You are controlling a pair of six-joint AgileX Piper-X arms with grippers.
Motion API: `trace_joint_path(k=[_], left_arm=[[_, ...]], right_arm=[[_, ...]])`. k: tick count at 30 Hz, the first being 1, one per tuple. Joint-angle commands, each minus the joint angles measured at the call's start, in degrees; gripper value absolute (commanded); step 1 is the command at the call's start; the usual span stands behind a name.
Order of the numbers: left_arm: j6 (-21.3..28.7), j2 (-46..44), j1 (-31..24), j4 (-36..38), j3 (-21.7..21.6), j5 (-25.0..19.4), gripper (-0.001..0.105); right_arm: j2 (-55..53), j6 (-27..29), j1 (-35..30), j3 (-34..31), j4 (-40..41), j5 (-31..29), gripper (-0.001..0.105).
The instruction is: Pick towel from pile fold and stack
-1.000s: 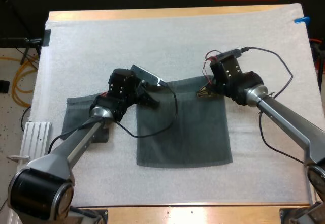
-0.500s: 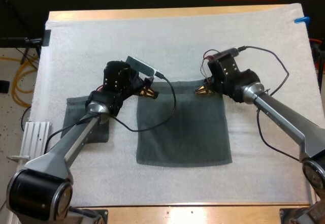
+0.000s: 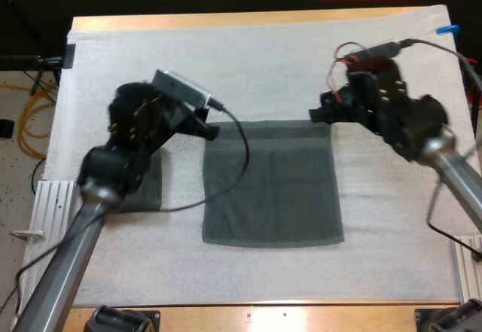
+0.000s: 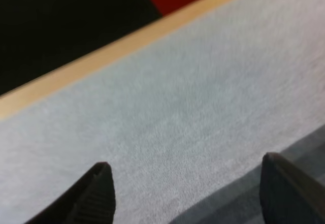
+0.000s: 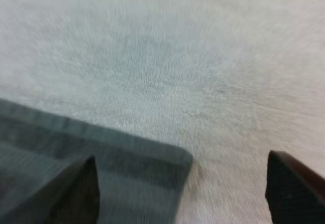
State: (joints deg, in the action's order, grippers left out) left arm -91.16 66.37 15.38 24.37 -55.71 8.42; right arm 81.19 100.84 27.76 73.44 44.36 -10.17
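Observation:
A dark grey-green towel (image 3: 271, 185) lies flat as a folded rectangle in the middle of the white mat (image 3: 263, 68). My left gripper (image 3: 207, 129) hovers just off its far left corner, open and holding nothing. In the left wrist view the left gripper (image 4: 188, 196) has its fingers (image 4: 99, 193) wide apart over bare mat, with the towel's edge (image 4: 244, 203) by one finger. My right gripper (image 3: 320, 115) hangs above the far right corner. The right gripper (image 5: 185, 193) stands open over the towel's corner (image 5: 127, 168), clear of it.
A second dark towel (image 3: 147, 189) lies at the left of the mat, mostly under my left arm. The table's wooden far edge (image 3: 248, 19) runs along the back, with dark space beyond it. A metal bracket (image 3: 49, 196) sits off the mat's left side.
Both grippers have opened and let go of the towel's far corners. They have risen and drawn apart, left arm leftward, right arm rightward. The towel stays flat.

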Motion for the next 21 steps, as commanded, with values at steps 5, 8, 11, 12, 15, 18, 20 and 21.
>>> trace_joint_path(k=[5,8,11,12,15,18,20,21], left_arm=[[0.16,-11.41,-0.06,10.39,-0.51,0.45,0.059],[0.15,-18.38,-0.06,17.06,-0.51,0.44,0.059],[-0.31,-23.75,-0.06,23.26,-0.51,0.44,0.059],[-0.33,-25.5,-0.06,25.51,-0.51,0.44,0.059],[-1.69,-29.65,-0.06,30.6,-0.51,0.44,0.059],[-3.16,-32.44,-0.06,35.45,-0.51,0.44,0.059],[-3.79,-33.5,-0.06,38.75,-0.51,0.44,0.059],[-3.98,-34.01,-0.06,40.72,-0.51,0.44,0.059]], right_arm=[[-9.97,-3.97,-0.18,0.63,8.26,0.46,0.066],[-15.23,-7.6,-0.18,0.06,11.39,2.64,0.066],[-19.77,-11.3,-0.06,-1.34,13.92,4.15,0.066],[-21.52,-12.44,-0.06,-2.2,14.85,4.67,0.066],[-25.89,-13.09,-0.06,-4.94,17.85,4.94,0.066],[-30.0,-14.58,-0.06,-8.12,20.8,4.94,0.066],[-32.46,-15.95,-0.06,-10.76,22.78,4.94,0.066],[-34.02,-16.66,-0.06,-12.64,23.78,4.94,0.066]])
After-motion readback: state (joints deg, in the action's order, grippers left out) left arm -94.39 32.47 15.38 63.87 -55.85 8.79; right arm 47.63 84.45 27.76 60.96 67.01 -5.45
